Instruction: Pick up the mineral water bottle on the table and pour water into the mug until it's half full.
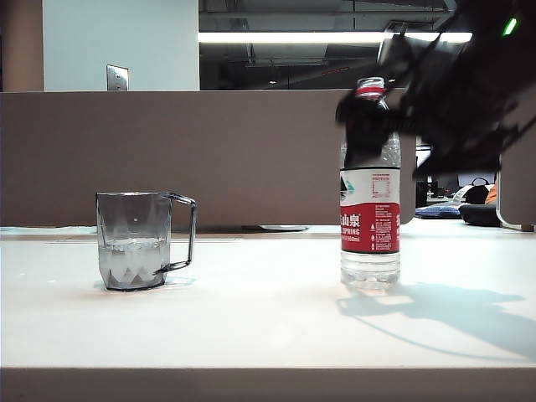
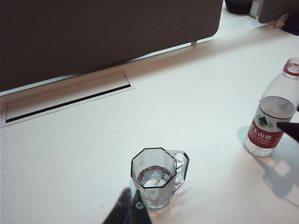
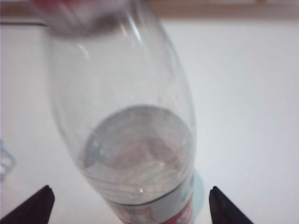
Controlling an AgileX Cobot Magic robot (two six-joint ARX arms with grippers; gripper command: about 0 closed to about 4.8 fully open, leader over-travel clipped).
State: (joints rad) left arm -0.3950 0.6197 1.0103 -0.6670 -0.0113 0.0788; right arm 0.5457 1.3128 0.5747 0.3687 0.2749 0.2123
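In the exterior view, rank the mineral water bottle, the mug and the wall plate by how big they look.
1. The mineral water bottle, tallest, standing free below the open right gripper.
2. The mug, much shorter, with water in it.
3. The wall plate, smallest, though it is far behind, so distance shrinks it.

A brown partition [image 1: 209,155] backs the desk, with ceiling strip lights [image 1: 335,38] glowing beyond.

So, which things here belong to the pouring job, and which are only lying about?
Job: bottle, standing uncapped on the table; mug, holding some water; right gripper, jaws open around the bottle; left gripper, near the mug.

Lying about: table slot; wall outlet.
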